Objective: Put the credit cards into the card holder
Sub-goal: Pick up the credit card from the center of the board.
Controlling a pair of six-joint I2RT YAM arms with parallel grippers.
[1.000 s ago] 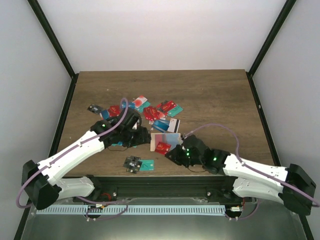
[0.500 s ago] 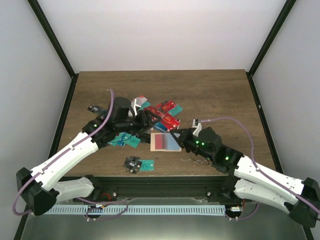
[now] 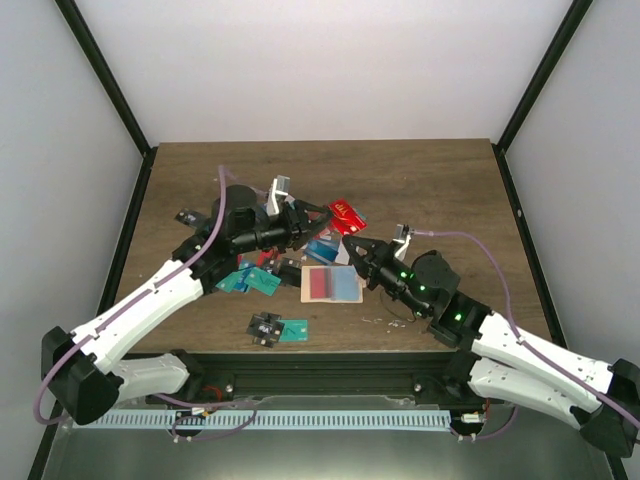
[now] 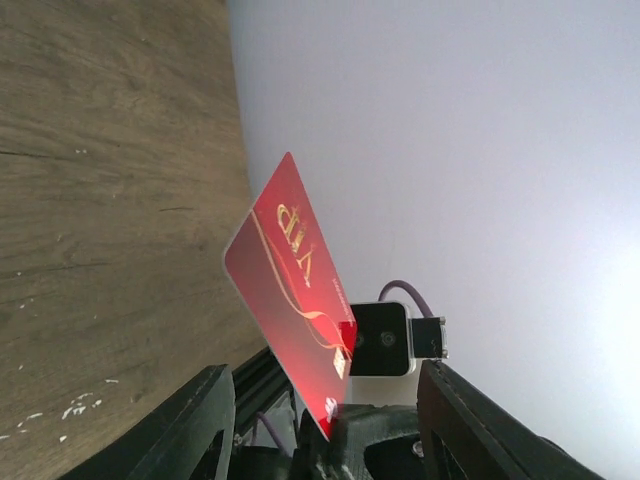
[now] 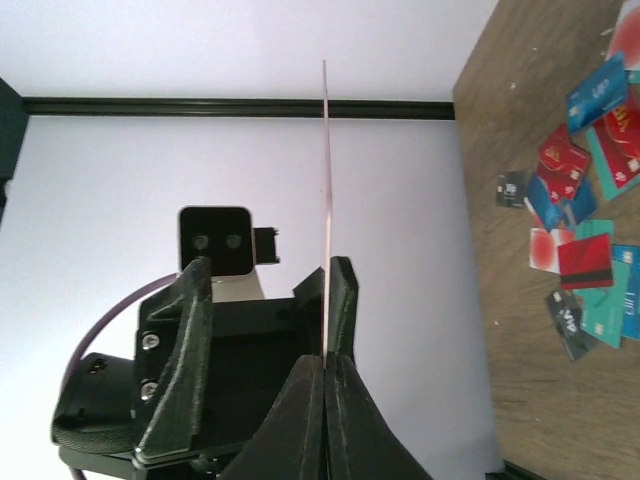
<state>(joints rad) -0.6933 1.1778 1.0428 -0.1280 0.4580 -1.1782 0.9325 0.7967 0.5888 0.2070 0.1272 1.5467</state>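
Your right gripper (image 3: 352,244) is clamped shut on one edge of a red card (image 4: 290,290), which is held roughly flat in the air over the card holder (image 3: 332,284) on the table (image 3: 430,190). Your left gripper (image 3: 305,225) is about half open, empty and facing the card. The card is likely light, stiff and slick, so pinch its flat faces near an edge.
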